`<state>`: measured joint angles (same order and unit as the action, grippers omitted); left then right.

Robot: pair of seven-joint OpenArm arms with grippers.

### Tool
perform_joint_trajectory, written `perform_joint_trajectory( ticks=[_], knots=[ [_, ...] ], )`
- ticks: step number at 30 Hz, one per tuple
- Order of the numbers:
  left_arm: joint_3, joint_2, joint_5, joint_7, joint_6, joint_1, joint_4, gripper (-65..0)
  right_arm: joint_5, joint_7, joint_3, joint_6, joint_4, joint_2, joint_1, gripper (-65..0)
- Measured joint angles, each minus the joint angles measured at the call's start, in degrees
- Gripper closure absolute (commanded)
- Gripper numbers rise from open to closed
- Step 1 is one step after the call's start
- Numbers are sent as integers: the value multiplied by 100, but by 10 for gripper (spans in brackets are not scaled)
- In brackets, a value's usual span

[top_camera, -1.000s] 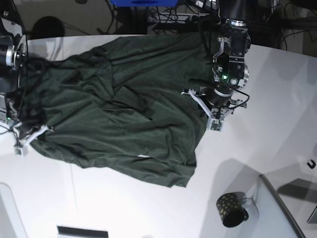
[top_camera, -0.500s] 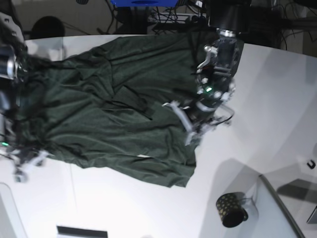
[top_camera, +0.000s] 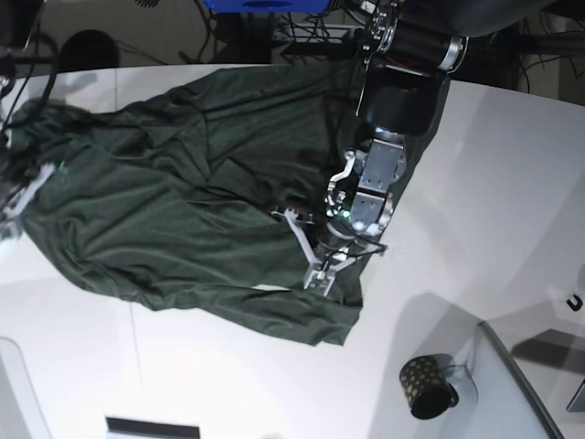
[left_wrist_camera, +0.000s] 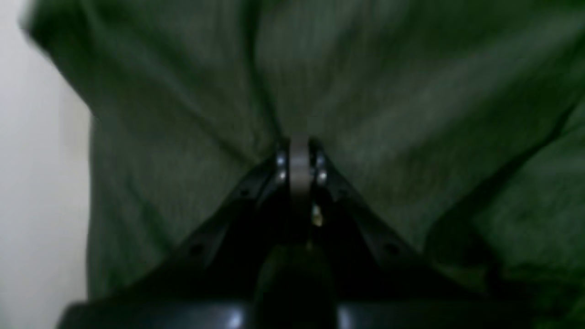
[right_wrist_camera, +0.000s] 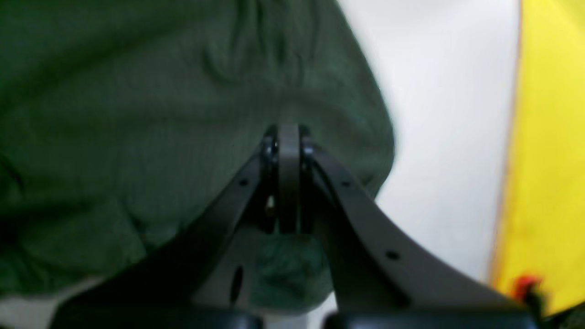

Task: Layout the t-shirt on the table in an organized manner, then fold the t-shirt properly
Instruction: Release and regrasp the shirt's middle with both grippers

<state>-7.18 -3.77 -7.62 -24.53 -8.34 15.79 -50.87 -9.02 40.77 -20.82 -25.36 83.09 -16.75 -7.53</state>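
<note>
T-shirt (top_camera: 183,210) lies rumpled across the white bench (top_camera: 512,201), both the left claw (left_wrist_camera: 299,153) and right claw (right_wrist_camera: 288,137) seemingly pinched together on its fabric.

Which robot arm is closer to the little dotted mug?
Left. Its end effector sits on the shirt, just up-left of the mug. The right end effector is at the shirt's far side.

base: bright, hard shadows lower right | wrist views: dim, soft, motion-blurred | no glare
</note>
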Motion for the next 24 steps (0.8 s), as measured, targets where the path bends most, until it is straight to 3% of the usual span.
perform_joint_trajectory(
  ticks=[4, 7, 12, 16, 20, 24],
  knots=[
    [35, 192, 20, 411, -46, 118, 297, 0, -15, -35, 57, -7, -839, 66, 258, -3],
    [70, 413, 63, 713, -13, 57, 374, 0, -11, -476, 55, 26, -1600, -35, 675, -3],
    [61, 754, 50, 719, 848, -26, 310, 0, -50, -868, 76, 20, -2977, -87, 1440, -2],
    [74, 988, 28, 651, 894, -17, 321, 0, 492, -1569, 822, 39, -3919, -111, 2188, -2],
    [72, 1069, 28, 656, 898, 4, 343, 0, 474, -2352, 1327, 48, -4669, 57, 2675, -2],
    [275, 1086, 7, 612, 953, 13, 365, 0, 481, -2476, 1670, 44, -5209, 44, 3106, -3]
  ],
)
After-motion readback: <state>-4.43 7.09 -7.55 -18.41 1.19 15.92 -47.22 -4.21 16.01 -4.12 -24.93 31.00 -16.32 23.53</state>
